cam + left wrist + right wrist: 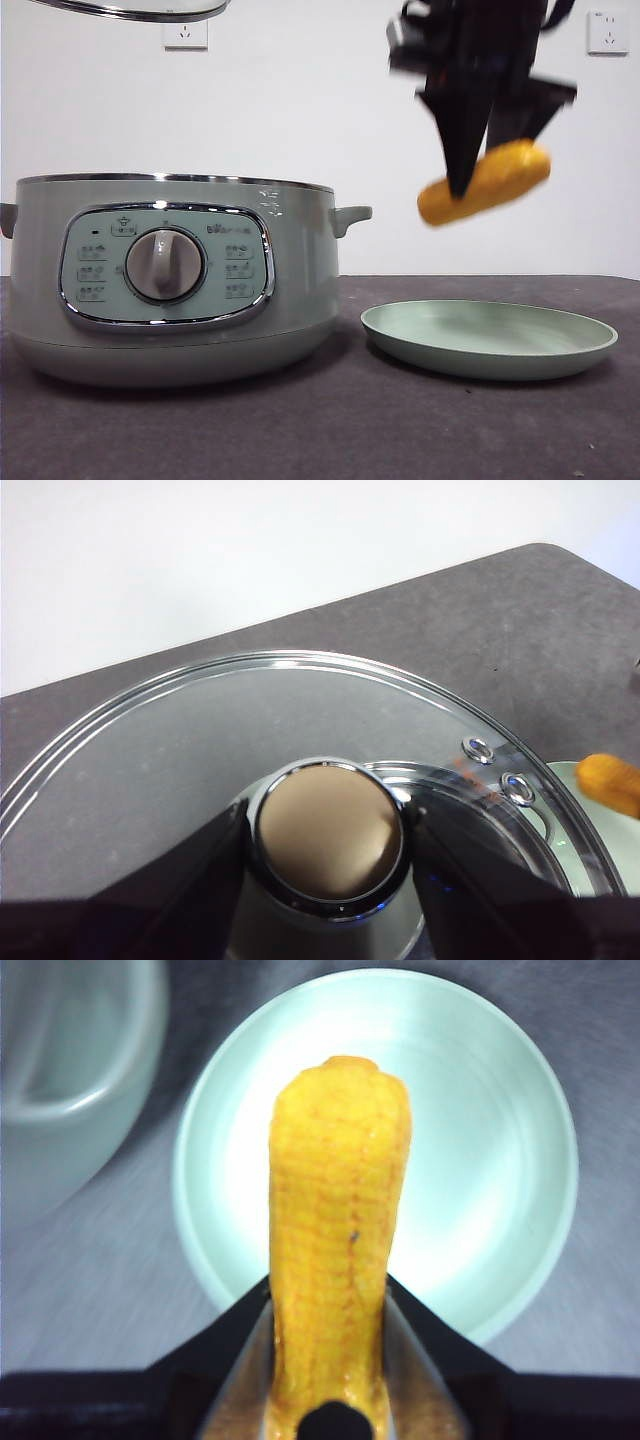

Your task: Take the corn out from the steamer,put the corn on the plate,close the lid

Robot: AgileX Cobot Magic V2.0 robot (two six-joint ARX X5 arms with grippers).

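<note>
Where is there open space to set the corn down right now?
The plate is bare and sits right below the corn, which the right gripper holds above it. Dark tabletop in front of the steamer and plate is also free. The left gripper holds the lid up.

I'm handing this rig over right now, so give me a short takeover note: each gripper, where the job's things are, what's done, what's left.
Right gripper: fingers shut on the corn, held in the air above the plate.
Left gripper: fingers shut on the knob of the lid, held high over the steamer; only its rim edge shows at the top of the front view.
Steamer: open, on the table to the side of the plate.
Plate: nothing on it.
Done: lid off, corn out of the steamer.
Left: set the corn on the plate, release it, then close the lid on the steamer.
</note>
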